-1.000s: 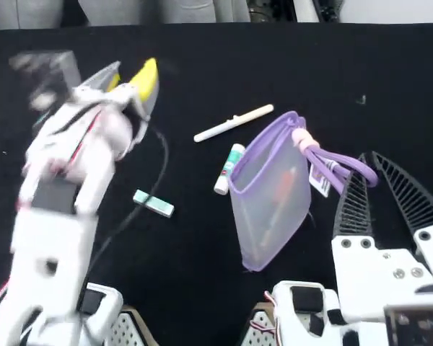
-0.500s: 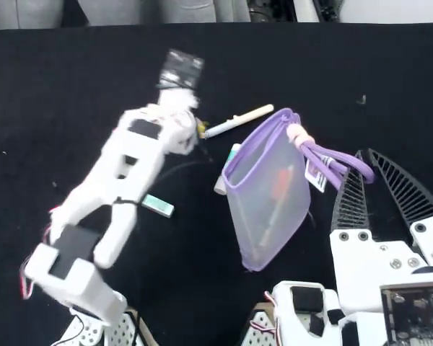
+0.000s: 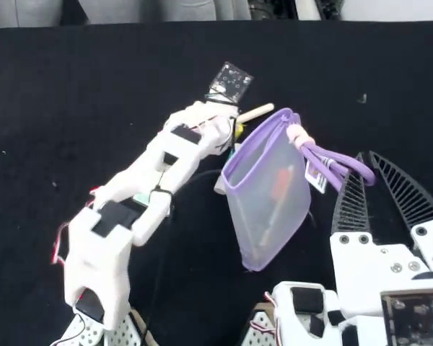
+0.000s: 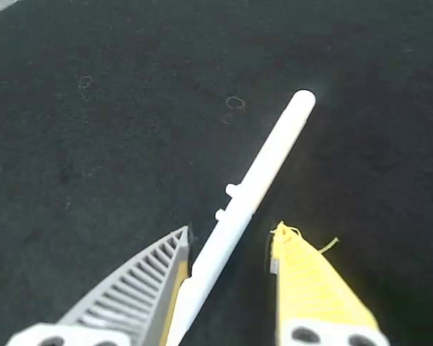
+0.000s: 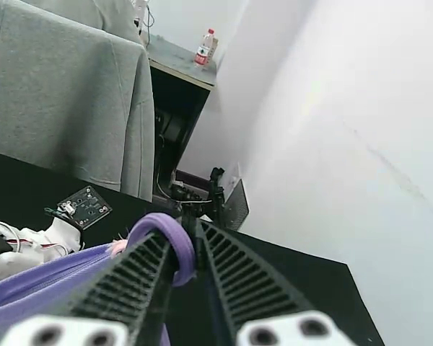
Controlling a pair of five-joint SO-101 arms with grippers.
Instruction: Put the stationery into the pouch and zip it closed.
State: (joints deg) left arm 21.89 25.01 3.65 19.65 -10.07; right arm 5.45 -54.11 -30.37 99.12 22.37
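Pouch [image 3: 268, 209] hangs over the black table [image 3: 361, 65], right of centre in the high view. Its purple rim is open twd the far side, and an orange-red pen [image 3: 281, 184] shows thru the clear wall, inside. The purple strap [image 3: 340, 167] runs off the pouch's corner to my right gripper [image 3: 364, 157]. Its two black fingers [image 3: 350, 198] are pinched nearly together on it. Right wrist view confirms: strap [image 5: 175, 249] looped btwn them, tips all but meeting beyond it. Pouch, strap and that gripper match half a sec ago; vs 1 s ago the rim sits only a touch further left. Big change is my left arm. 1 s ago it was way off at the table's left side, half a sec ago it was partway across and just short of the white pen [image 3: 257, 111]. Now my left gripper [image 3: 234, 132] is over that pen, just beside the pouch rim, w/ only the pen's far end poking out past it. Left wrist view: gripper part open, grey finger [image 4: 141, 288] on one side of the pen [image 4: 254, 189], yellow finger [image 4: 310, 288] on the other. Pen runs close along the grey one, w/ a clear gap to the yellow; can't tell if it touches. Nothing gripped yet. Glue stick [image 3: 221, 186], in full view beside the pouch 1 s ago, now shows just a white end btwn arm and pouch.
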